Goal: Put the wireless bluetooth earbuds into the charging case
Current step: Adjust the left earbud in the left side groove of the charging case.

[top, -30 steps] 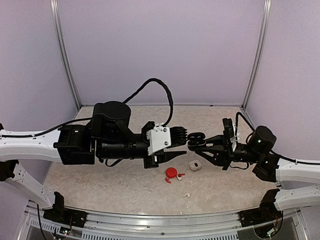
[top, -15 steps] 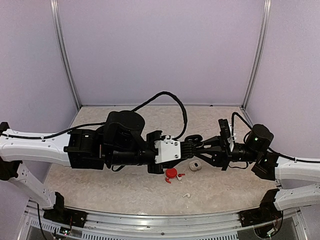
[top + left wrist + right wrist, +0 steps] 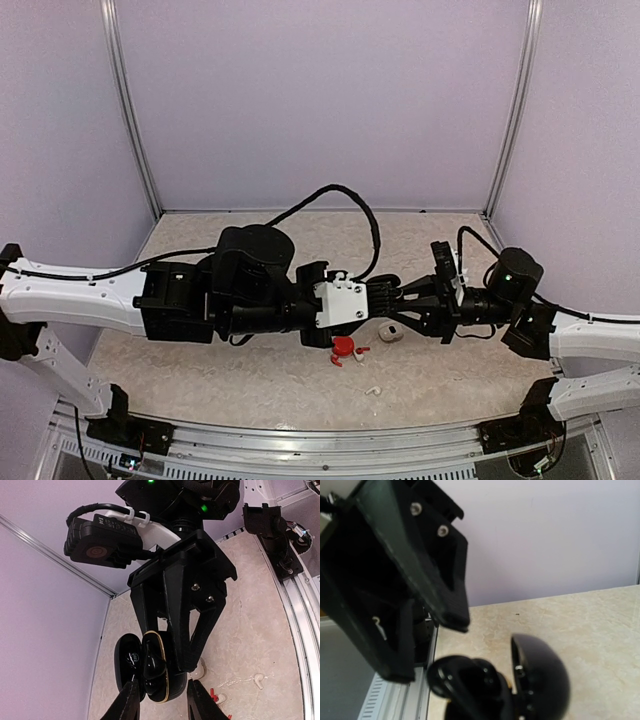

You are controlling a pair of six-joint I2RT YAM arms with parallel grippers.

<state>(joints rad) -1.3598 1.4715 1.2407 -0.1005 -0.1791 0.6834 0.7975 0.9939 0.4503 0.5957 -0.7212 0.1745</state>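
Observation:
My right gripper (image 3: 408, 298) is shut on an open black charging case (image 3: 393, 291) and holds it above the table. In the left wrist view the case (image 3: 167, 682) shows a gold rim, its lid open to the left, and a black earbud (image 3: 152, 662) sitting in its body. My left gripper (image 3: 162, 702) is open, its two fingertips either side of the case's lower end. It meets the right one in the top view (image 3: 385, 292). In the right wrist view the case (image 3: 540, 680) is blurred and close, with the left gripper's body (image 3: 395, 580) above left.
On the table below the grippers lie a red case (image 3: 343, 346), a white case (image 3: 389, 331), small red and white buds (image 3: 358, 352) and a lone white bud (image 3: 373, 389). The white bud also shows in the left wrist view (image 3: 258, 681). Enclosure walls stand behind and at both sides.
My left arm has moved right until its fingers reach the black case in the right gripper. The right gripper has shifted slightly left with the case.

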